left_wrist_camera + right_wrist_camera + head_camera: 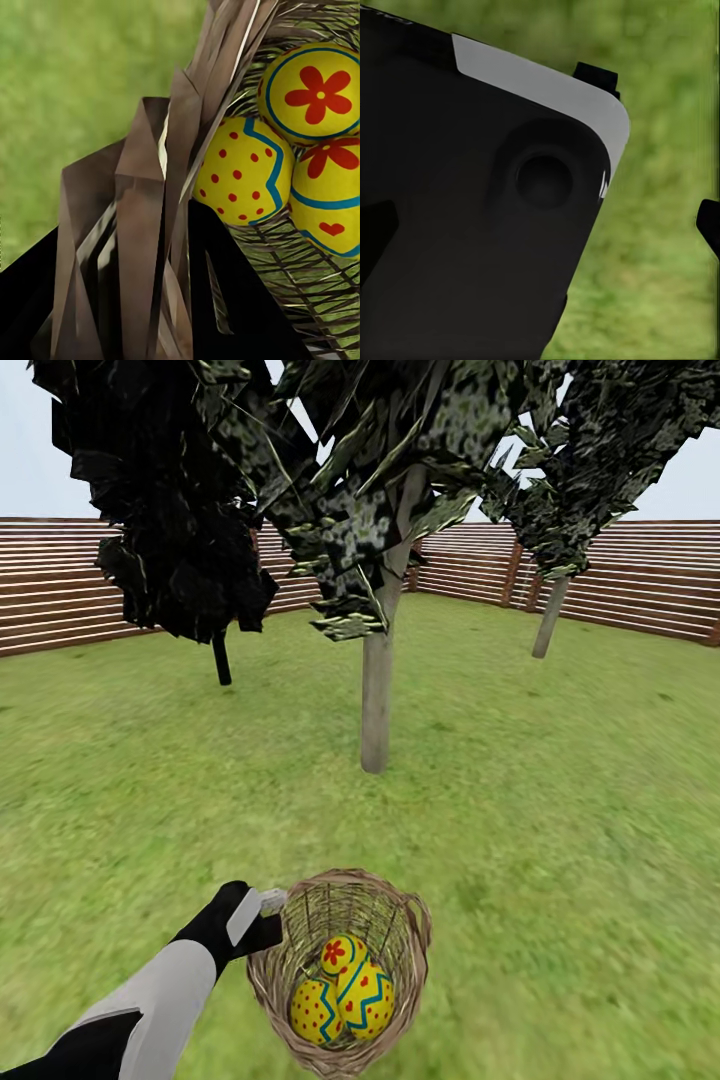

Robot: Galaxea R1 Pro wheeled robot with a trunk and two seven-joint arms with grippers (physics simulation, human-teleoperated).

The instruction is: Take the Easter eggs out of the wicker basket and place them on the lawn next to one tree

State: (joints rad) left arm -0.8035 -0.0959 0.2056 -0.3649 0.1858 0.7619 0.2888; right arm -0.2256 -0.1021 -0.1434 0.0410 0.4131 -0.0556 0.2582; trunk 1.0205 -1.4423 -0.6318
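Note:
The wicker basket [340, 882] lies low in the head view, over the lawn [560, 800]. It holds the three Easter eggs: a flower egg [343, 952], a dotted egg [314, 1012] and a zigzag egg [370, 997]. My left gripper [266, 916] is shut on the basket's left rim. In the left wrist view the wicker rim [146, 225] sits between the dark fingers [240, 307], with the dotted egg [240, 172], flower egg [319, 94] and heart egg [330, 221] just past it. The tree [377, 700], pale-trunked, stands straight ahead. My right gripper [652, 150] looks open over grass.
A second pale-trunked tree [549, 618] stands at the back right, and a thin black-trunked tree [221, 658] at the back left. The reddish slat fence [60, 590] rings the garden. A black robot body part [472, 225] blocks much of the right wrist view.

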